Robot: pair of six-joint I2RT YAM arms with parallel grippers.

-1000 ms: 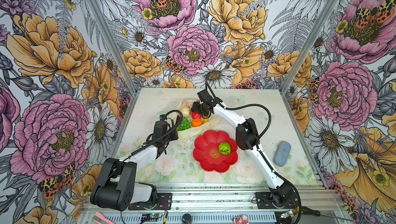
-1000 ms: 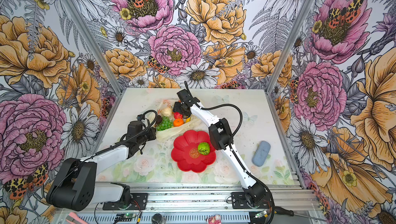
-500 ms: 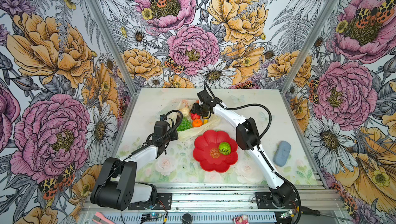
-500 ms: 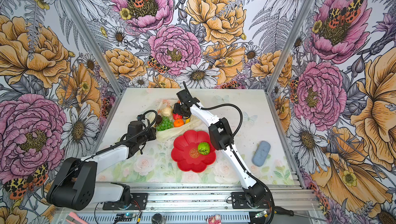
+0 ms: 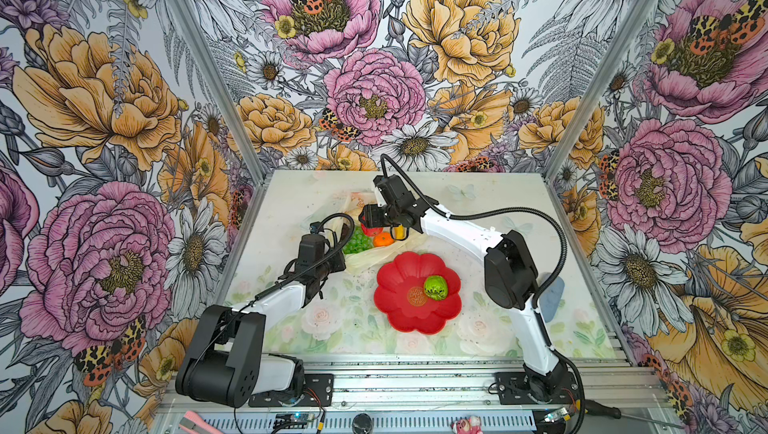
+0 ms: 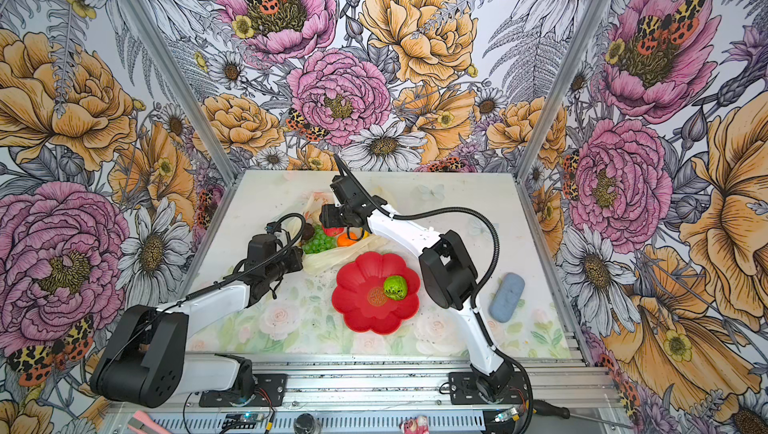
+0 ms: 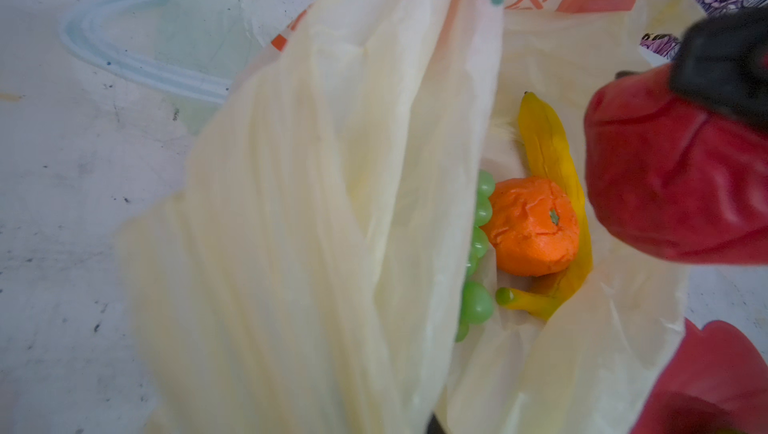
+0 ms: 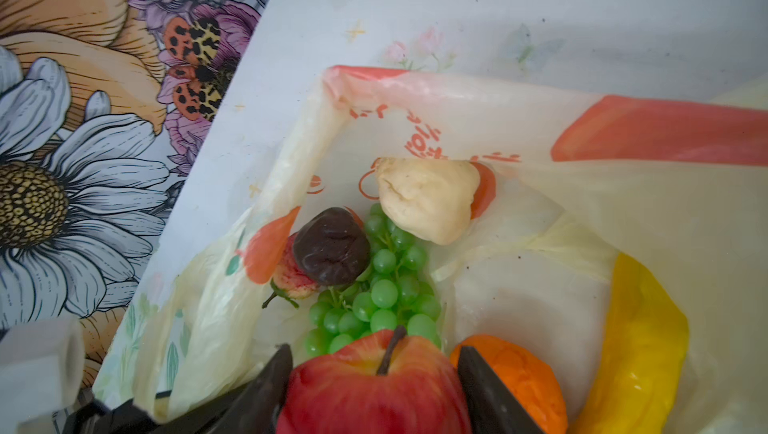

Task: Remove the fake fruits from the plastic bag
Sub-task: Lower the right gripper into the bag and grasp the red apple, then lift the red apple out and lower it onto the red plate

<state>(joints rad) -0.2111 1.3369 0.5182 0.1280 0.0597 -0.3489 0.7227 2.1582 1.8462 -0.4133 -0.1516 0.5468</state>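
A table (image 5: 478,199) covered with a pale sheet printed with faint roses and butterflies is seen in both top views, and it is closed in on three sides by walls (image 5: 374,79) papered with large pink and orange flowers. A red flower-shaped plate (image 5: 399,311) is set near the middle of the table, with a green round fruit (image 5: 435,287) lying on it. A grey-blue oval pad (image 6: 506,297) is laid well apart, on the right. The plastic bag (image 5: 374,259) is spread just behind the plate.

The right gripper (image 8: 374,353) is reached into the bag's mouth and is closed about halfway, its dark fingers (image 8: 270,382) pressed against both sides of a red apple (image 8: 374,390). The left gripper (image 5: 338,263) is closed almost fully at the bag's near edge, and the film is gathered in folds toward it.

Within the bag are seen a green grape bunch (image 8: 382,303), an orange (image 7: 534,226), a yellow banana (image 7: 552,162), a dark plum (image 8: 332,251), a strawberry (image 8: 293,278) and a cream piece (image 8: 428,199).

Compared with a second earlier, the right wrist is shifted slightly leftward over the bag. The left arm, plate and pad are unchanged.
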